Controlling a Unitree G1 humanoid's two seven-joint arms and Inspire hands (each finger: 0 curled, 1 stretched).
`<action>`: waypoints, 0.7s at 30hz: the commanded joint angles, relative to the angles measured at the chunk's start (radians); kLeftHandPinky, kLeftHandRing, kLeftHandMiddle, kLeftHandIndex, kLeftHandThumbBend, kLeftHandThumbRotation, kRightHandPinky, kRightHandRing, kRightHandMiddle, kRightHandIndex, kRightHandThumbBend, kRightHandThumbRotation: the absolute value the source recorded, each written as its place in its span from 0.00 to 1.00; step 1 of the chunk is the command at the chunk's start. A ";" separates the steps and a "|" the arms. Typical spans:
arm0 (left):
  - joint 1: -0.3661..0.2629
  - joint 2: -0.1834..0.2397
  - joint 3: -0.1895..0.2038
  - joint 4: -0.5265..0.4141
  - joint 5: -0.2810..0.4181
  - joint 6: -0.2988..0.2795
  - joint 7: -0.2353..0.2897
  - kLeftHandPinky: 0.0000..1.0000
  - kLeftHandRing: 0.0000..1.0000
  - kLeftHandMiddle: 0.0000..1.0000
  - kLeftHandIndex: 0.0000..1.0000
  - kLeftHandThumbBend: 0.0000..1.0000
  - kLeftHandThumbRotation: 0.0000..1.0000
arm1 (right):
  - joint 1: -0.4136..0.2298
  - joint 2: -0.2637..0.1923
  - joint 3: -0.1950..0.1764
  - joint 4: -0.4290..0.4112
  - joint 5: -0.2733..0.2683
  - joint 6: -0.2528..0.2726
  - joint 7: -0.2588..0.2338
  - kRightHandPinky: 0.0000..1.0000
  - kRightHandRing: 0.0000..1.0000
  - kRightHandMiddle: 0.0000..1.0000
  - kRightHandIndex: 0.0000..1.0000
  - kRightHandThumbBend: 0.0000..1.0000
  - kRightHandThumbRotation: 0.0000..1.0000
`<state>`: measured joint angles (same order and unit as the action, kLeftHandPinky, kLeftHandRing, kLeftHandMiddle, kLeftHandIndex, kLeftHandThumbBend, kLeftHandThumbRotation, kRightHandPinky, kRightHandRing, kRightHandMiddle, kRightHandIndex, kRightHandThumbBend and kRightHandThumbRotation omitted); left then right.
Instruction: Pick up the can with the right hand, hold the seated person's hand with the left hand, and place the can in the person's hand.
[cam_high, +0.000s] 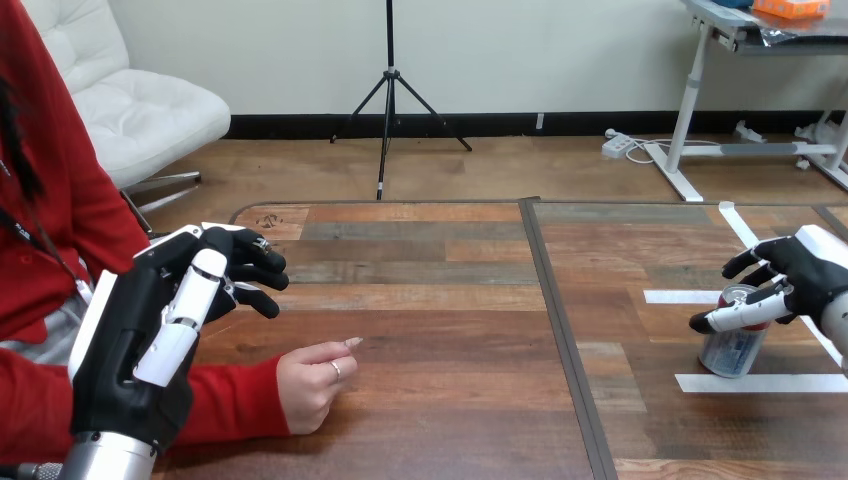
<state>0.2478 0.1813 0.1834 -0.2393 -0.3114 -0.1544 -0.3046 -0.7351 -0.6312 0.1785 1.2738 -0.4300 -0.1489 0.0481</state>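
A silver can with a red top stands upright on the table at the right, between white tape strips. My right hand is at the can's top from the right, open; its thumb lies across the can's upper front and its fingers reach past the far side. The person's hand rests on the table at lower left, loosely curled, one finger pointing right. My left hand hangs raised above the person's red sleeve, left of their hand and apart from it, fingers relaxed and holding nothing.
White tape strips mark the table around the can. A dark seam runs down the table's middle. The person's forearm in the red sleeve lies along the lower left.
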 joint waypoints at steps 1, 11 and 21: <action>-0.064 0.011 0.008 -0.016 -0.002 -0.009 0.001 0.40 0.54 0.53 0.49 0.20 0.62 | -0.087 -0.027 -0.016 -0.035 0.019 -0.022 -0.002 0.56 0.63 0.67 0.69 0.95 0.15; -0.064 0.010 0.007 -0.016 0.000 -0.013 0.000 0.41 0.54 0.53 0.49 0.21 0.63 | -0.093 -0.036 -0.015 -0.031 0.018 -0.023 0.016 0.56 0.63 0.66 0.68 0.96 0.13; -0.062 0.010 0.006 -0.024 0.005 -0.007 0.005 0.41 0.54 0.54 0.49 0.19 0.63 | -0.095 -0.045 -0.001 -0.029 -0.002 -0.028 0.015 0.57 0.63 0.66 0.68 0.98 0.14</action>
<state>0.2358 0.1813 0.1833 -0.2394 -0.3065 -0.1545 -0.3016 -0.7353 -0.6376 0.1784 1.2728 -0.4320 -0.1581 0.0663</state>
